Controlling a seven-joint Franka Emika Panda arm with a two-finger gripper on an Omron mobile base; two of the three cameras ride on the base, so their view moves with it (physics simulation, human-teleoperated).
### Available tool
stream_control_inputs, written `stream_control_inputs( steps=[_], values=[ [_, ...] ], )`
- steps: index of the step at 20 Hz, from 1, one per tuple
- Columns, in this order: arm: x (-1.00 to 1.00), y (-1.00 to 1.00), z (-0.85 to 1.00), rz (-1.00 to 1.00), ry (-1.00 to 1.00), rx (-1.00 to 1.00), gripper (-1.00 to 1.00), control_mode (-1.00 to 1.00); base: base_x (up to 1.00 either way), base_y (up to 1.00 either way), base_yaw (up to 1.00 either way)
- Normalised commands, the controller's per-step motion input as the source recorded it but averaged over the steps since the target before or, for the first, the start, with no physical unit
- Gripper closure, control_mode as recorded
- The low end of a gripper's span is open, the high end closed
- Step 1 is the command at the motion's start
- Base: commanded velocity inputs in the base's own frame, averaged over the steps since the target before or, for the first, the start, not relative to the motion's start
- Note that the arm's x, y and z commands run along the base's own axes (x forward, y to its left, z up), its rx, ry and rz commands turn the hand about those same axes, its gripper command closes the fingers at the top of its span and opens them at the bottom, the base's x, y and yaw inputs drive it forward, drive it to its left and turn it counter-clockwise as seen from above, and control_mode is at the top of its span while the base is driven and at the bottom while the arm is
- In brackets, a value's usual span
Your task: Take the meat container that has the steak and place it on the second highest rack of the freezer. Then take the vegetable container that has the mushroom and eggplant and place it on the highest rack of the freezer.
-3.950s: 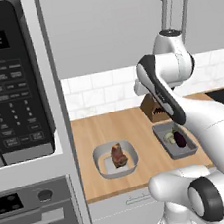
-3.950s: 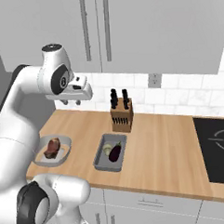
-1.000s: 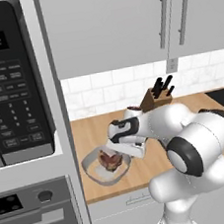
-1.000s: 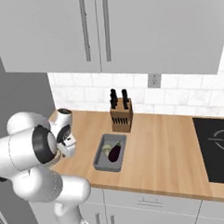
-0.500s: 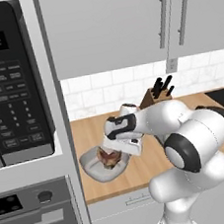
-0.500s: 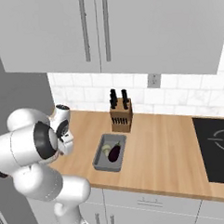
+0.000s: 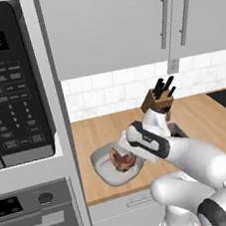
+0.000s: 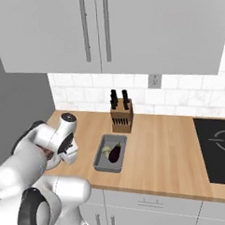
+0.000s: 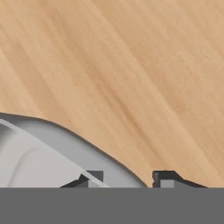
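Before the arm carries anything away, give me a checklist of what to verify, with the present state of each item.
1. Right container targeted: ok. The gripper is at the light grey meat container, not the vegetable container.
2. Fingers straddle the rim: ok. In the hand view one fingertip sits inside the dish wall and one outside it.
3. Grip firm on the rim: cannot tell. A gap shows between the outer finger and the rim.
4. Steak in the dish: ok.
5. Dish flat on the counter: no, already tilted and raised.
6. Mushroom and eggplant in their tray: ok.
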Motion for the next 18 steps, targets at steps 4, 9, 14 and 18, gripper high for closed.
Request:
stream_control_inputs(
  steps=[4, 9, 14, 18],
  values=[
    [-0.65, -0.47, 0.35, -0.40, -0.02, 0.15, 1.00, -1.00, 0.00, 0.00, 0.00],
    [-0.70, -0.40, 0.78, -0.44, 0.01, 0.09, 1.00, -1.00, 0.00, 0.00, 0.00],
    [-0.64, -0.36, 0.98, -0.38, 0.10, 0.00, 1.00, -1.00, 0.00, 0.00, 0.00],
    [-0.51, -0.46, 1.00, -0.33, 0.27, 0.00, 1.00, -1.00, 0.00, 0.00, 0.00]
  ],
)
